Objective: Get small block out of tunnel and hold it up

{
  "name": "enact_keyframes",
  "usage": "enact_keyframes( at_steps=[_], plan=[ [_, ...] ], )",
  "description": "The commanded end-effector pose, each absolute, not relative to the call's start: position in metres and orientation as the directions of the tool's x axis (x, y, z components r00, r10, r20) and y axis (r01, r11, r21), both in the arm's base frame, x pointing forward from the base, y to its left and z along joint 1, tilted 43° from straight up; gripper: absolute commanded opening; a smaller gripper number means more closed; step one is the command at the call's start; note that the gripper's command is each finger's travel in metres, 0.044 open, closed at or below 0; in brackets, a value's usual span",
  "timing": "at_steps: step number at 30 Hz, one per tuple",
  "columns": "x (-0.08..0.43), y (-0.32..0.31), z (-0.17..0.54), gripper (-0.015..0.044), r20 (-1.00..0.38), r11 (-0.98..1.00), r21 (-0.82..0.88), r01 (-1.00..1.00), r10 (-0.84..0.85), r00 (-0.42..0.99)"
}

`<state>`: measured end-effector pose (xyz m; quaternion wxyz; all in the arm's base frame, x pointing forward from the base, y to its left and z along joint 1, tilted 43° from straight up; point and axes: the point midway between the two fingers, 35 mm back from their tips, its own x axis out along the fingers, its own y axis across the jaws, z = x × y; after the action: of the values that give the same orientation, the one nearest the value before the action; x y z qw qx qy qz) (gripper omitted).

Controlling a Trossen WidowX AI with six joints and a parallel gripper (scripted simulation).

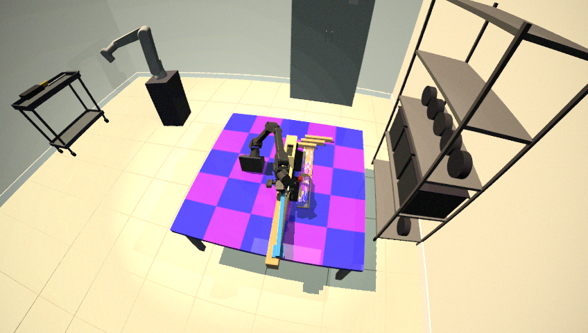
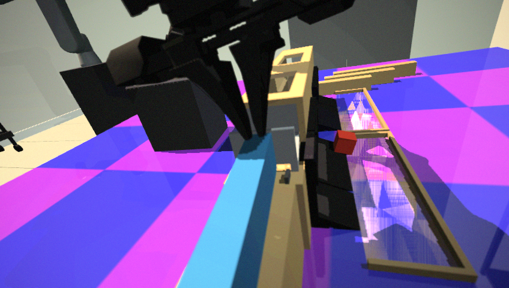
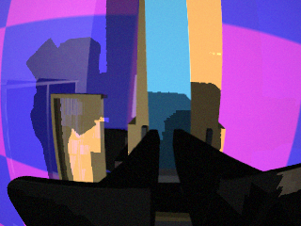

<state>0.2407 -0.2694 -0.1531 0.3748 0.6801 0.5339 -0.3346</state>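
One long blue bar (image 1: pixel 281 223) (image 2: pixel 228 200) (image 3: pixel 168 52), pointing lengthwise from tunnel (image 1: pixel 291 140) (image 2: pixel 304 85), gripper (image 1: pixel 283 195) (image 2: pixel 256 137) (image 3: pixel 165 137) narrow, hold unclear

Beneath the hand, a blue-and-magenta checkered table (image 1: pixel 346 205) (image 2: pixel 436 142) (image 3: pixel 261 85) is carrying the wooden tunnel (image 1: pixel 291 142) (image 2: pixel 306 85); beyond the hand, wooden rods (image 1: pixel 318 138) (image 2: pixel 383 75) are lying beside it.

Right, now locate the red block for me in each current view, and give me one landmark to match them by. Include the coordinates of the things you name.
Top: the red block (image 1: pixel 299 179) is near the middle, just right of the gripper (image 1: pixel 282 197).
Exterior: right of centre, the red block (image 2: pixel 344 142) shows beside the black panels (image 2: pixel 335 167).
Wrist: the red block cannot be made out.
Shared landmark: the long blue bar (image 1: pixel 281 227) (image 2: pixel 221 200) (image 3: pixel 168 52), in all three views.
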Motion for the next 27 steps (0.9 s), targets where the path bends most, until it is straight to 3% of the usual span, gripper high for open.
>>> enact_keyframes(
  at_steps=[1, 13, 17, 22, 27],
  plan=[
    [0.241, -0.269, -0.153, 0.0131, -0.855, -0.148, 0.152, 0.977, 0.476, 0.205],
    [0.239, -0.294, -0.126, 0.0440, -0.853, -0.156, 0.148, 0.977, 0.480, 0.206],
    [0.241, -0.290, -0.129, 0.0440, -0.850, -0.147, 0.159, 0.976, 0.483, 0.211],
    [0.288, -0.243, -0.082, 0.0440, -0.816, 0.310, 0.392, 0.866, 0.552, 0.172],
    [0.312, -0.208, -0.052, 0.0440, -0.792, 0.542, 0.521, 0.659, 0.595, 0.137]
  ],
)
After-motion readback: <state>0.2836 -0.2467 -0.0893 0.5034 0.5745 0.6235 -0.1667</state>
